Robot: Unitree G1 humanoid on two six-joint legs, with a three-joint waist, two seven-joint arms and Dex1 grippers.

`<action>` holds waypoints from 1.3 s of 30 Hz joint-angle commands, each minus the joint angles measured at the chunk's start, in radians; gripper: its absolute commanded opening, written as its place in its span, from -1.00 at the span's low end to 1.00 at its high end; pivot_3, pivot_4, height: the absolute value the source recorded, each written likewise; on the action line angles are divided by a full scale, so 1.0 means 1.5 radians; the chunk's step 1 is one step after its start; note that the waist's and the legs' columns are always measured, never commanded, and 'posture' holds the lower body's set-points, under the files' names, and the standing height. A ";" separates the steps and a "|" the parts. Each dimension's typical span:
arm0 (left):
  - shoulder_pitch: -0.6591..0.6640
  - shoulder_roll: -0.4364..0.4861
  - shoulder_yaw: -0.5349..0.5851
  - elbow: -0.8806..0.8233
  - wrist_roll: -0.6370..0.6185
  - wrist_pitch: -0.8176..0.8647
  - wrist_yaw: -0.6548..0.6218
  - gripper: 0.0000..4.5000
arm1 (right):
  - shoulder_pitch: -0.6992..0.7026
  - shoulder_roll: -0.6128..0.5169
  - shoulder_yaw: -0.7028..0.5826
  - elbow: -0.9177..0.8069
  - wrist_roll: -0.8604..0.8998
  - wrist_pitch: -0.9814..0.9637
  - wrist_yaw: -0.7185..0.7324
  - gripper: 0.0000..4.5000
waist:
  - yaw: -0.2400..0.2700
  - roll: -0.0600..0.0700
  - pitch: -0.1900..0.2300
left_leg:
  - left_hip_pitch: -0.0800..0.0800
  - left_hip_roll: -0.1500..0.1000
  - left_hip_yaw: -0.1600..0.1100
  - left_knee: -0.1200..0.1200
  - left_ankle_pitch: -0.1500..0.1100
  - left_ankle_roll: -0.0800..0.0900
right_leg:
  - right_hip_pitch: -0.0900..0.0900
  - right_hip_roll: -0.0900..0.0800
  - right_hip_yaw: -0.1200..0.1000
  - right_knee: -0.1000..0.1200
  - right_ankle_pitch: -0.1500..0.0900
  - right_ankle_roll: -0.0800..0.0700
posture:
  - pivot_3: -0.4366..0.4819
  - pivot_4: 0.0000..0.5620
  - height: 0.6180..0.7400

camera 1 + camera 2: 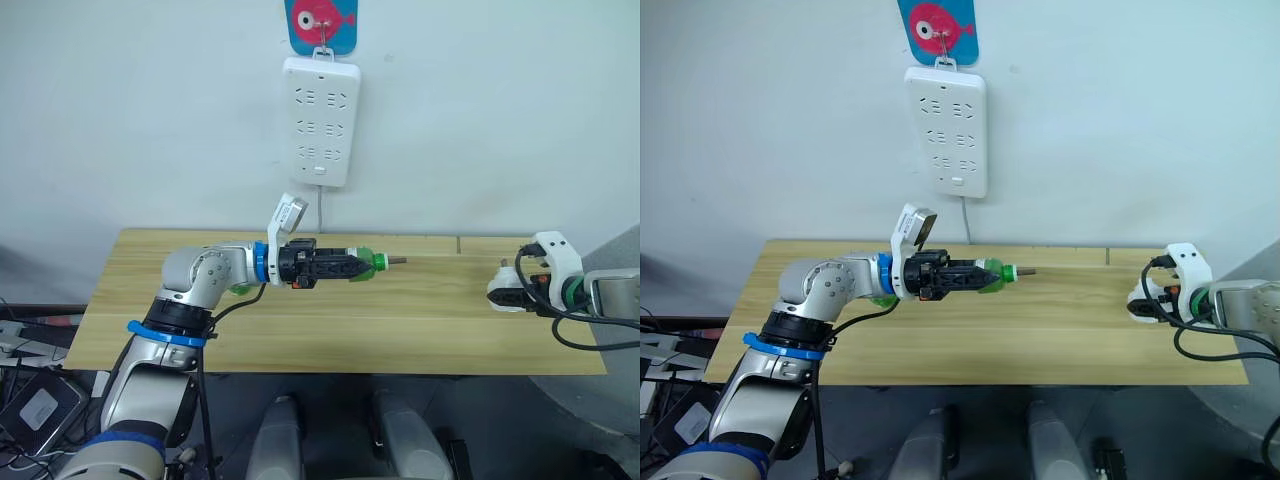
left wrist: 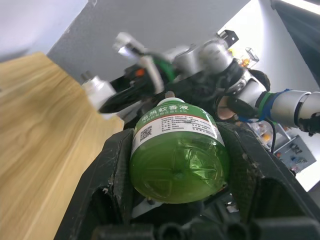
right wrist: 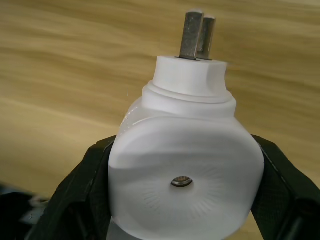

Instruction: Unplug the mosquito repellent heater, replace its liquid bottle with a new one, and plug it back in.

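A: What's out there, biggest first?

B: One wooden table (image 1: 330, 330) against a white wall. One white power strip (image 1: 320, 120) hangs on that wall from a blue hook with a pink fish (image 1: 321, 22), every socket on it bare. Then one white heater (image 1: 507, 288) and two green bottles (image 1: 360, 264).

A: Where is the heater?

B: Off the strip, in the right gripper (image 1: 512, 289) at the table's right end, just above the wood.

A: Do the wrist views add anything?

B: The right wrist view shows the heater (image 3: 186, 170) close: two metal prongs (image 3: 197, 36) pointing away over the tabletop, and a small round hole in the face toward the camera. The left wrist view shows one bottle (image 2: 177, 152) base-on, with a white printed label, and the right arm with the heater beyond it.

A: And the jaws?

B: The left gripper (image 1: 345, 265) is clamped on that bottle, held level above the table's middle with its wick tip toward the heater, well apart from it. The right fingers (image 3: 82, 195) press the heater's two sides.
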 commanded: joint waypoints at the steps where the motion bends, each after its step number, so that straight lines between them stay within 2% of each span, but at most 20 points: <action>1: 0.003 -0.002 0.019 -0.030 0.005 -0.009 0.002 0.01 | -0.034 0.031 0.028 0.091 -0.124 -0.031 0.050 0.42 | 0.000 0.000 0.000 | 0.000 0.000 0.000 0.000 0.000 0.000 | 0.000 0.000 0.000 0.000 0.000 0.000 | -0.18 0.01 1.00; 7: 0.026 -0.002 0.031 -0.059 0.007 0.001 0.019 0.01 | -0.081 0.090 0.037 0.234 -0.253 -0.059 0.122 0.42 | 0.003 0.001 0.001 | 0.000 0.000 0.000 0.000 0.000 0.000 | 0.000 0.000 0.000 0.000 0.000 0.000 | -0.11 0.06 1.00; 19: 0.035 -0.001 0.035 -0.072 0.007 0.003 0.020 0.01 | -0.124 0.143 0.011 0.364 -0.397 -0.102 0.210 0.42 | 0.013 0.001 0.002 | 0.000 0.000 0.000 0.000 0.000 0.000 | 0.000 -0.001 0.000 0.000 0.000 0.000 | -0.11 0.06 1.00; 23: 0.040 -0.003 0.027 -0.076 0.011 0.000 0.017 0.01 | -0.128 0.148 -0.002 0.370 -0.421 -0.104 0.228 0.96 | 0.014 0.001 0.002 | 0.000 0.000 0.000 0.000 0.000 0.000 | 0.000 -0.001 0.000 0.000 0.000 0.000 | -0.10 0.08 1.00; 25: 0.040 -0.004 0.027 -0.077 0.010 0.001 0.017 0.01 | -0.128 0.148 -0.010 0.369 -0.431 -0.101 0.236 0.99 | 0.014 0.001 0.002 | 0.000 0.000 0.000 0.000 0.000 0.000 | 0.000 -0.001 0.000 0.000 0.000 0.000 | -0.10 0.08 1.00; 29: 0.039 -0.006 0.024 -0.071 0.012 -0.002 0.013 0.01 | -0.124 0.139 -0.031 0.345 -0.436 -0.075 0.251 0.99 | 0.014 0.002 0.002 | 0.000 0.000 0.000 0.000 0.000 0.000 | 0.000 -0.001 0.000 0.000 0.000 0.000 | -0.14 0.07 1.00; 33: 0.036 -0.010 0.025 -0.059 0.022 -0.018 0.011 0.01 | -0.112 0.088 -0.077 0.232 -0.410 0.017 0.277 0.99 | 0.015 0.004 0.003 | 0.000 0.000 0.000 0.000 0.000 0.000 | 0.000 -0.001 0.000 0.000 0.000 0.000 | -0.17 0.05 1.00; 37: 0.043 -0.022 0.036 -0.054 0.042 -0.066 0.014 0.01 | -0.111 0.060 -0.174 0.093 -0.367 0.140 0.258 0.99 | 0.015 0.006 0.004 | 0.000 -0.001 0.000 0.000 0.000 0.000 | 0.001 -0.001 0.001 0.000 0.000 0.000 | -0.19 0.04 1.00; 39: 0.044 -0.042 0.052 -0.048 0.056 -0.110 0.034 0.01 | -0.113 0.081 -0.248 0.014 -0.332 0.208 0.246 0.99 | 0.014 0.006 0.004 | 0.000 0.000 0.000 0.000 0.000 0.000 | 0.001 -0.001 0.000 0.000 0.000 0.000 | -0.21 0.03 1.00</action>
